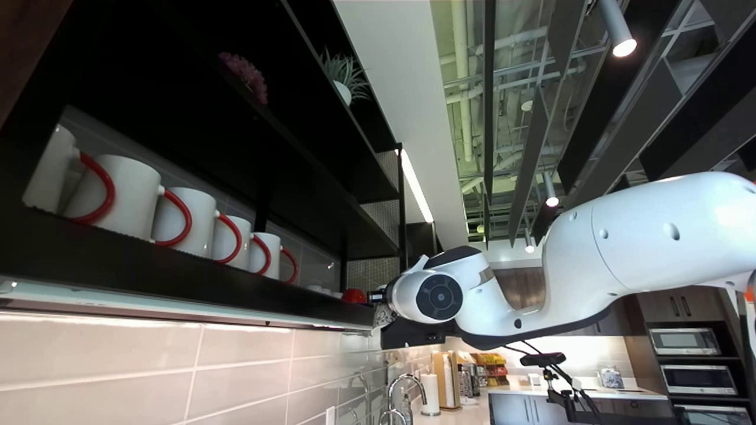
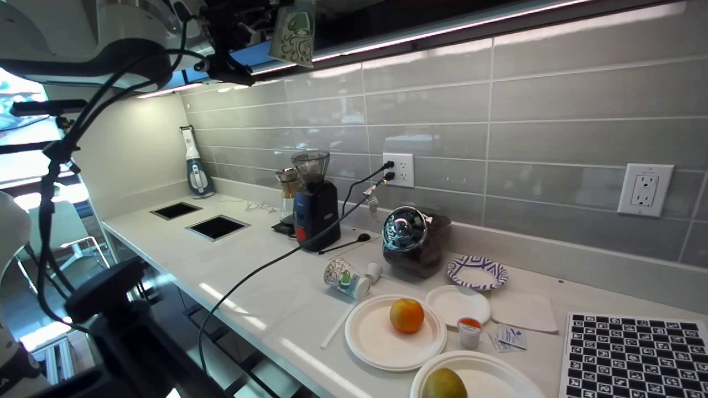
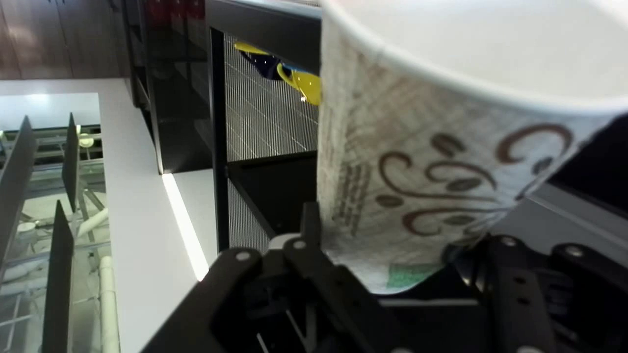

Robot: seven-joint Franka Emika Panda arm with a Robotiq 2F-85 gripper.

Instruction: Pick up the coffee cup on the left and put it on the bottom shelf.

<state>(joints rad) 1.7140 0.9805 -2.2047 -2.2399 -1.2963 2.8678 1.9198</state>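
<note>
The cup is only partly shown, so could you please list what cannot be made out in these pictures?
Cup: wrist view, rim partly cut off by the top and right edges.
Small print: wrist view, too blurred to read.
Yellow mug: wrist view, partly hidden by the cup.
Bottom shelf: in an exterior view, its front edge hides the surface.

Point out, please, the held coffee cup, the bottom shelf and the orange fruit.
Coffee cup (image 3: pixel 422 196), wrist view: printed side.
Bottom shelf (image 1: pixel 177 270), in an exterior view: front edge.
Orange fruit (image 2: pixel 407 316), in an exterior view: middle.
</note>
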